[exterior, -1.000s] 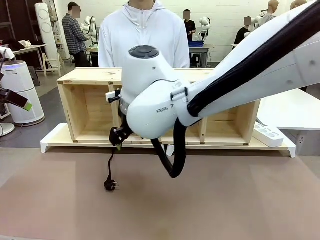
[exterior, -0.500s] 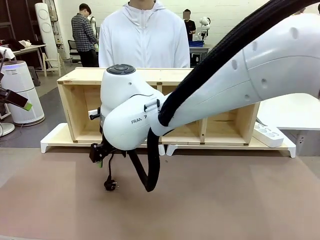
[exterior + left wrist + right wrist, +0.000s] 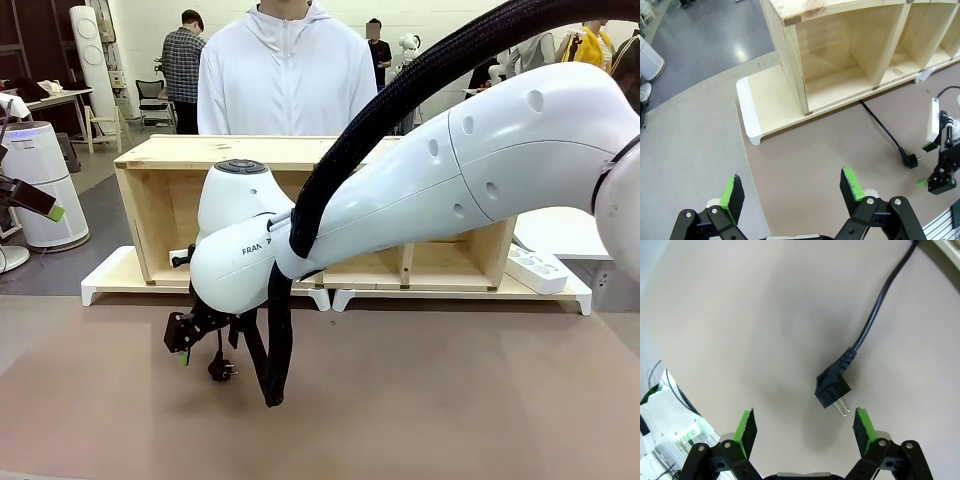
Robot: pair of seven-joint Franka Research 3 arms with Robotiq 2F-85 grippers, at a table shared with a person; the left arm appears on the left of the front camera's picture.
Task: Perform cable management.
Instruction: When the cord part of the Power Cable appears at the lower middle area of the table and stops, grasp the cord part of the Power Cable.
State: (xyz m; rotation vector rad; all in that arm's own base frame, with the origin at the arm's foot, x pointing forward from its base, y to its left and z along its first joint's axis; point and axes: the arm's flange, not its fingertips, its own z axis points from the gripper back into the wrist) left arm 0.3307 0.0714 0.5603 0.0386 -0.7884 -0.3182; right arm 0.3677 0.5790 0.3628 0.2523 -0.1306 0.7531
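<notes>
The cable [image 3: 219, 345] is a thin black cord lying on the brown table, with its black plug [image 3: 222, 371] at the near end. In the right wrist view the plug [image 3: 832, 390] lies just above and between my open green-padded fingers, and the cable [image 3: 875, 315] runs off to the upper right. My right gripper [image 3: 805, 427] is open and holds nothing. In the front view the right gripper [image 3: 182, 345] hangs low, just left of the plug. My left gripper [image 3: 791, 189] is open and empty, high over the table's left end, far from the plug [image 3: 911, 160].
A wooden shelf unit [image 3: 180, 155] stands on a white board [image 3: 110, 280] across the table's far side. A white power strip [image 3: 537, 268] lies at its right end. A person in a white hoodie [image 3: 285, 70] stands behind the shelf. My right arm's thick hose [image 3: 275, 350] hangs near the plug.
My right arm has swung left and come down, bringing its open gripper from in front of the shelf to just beside the plug. The cable has not moved.
</notes>
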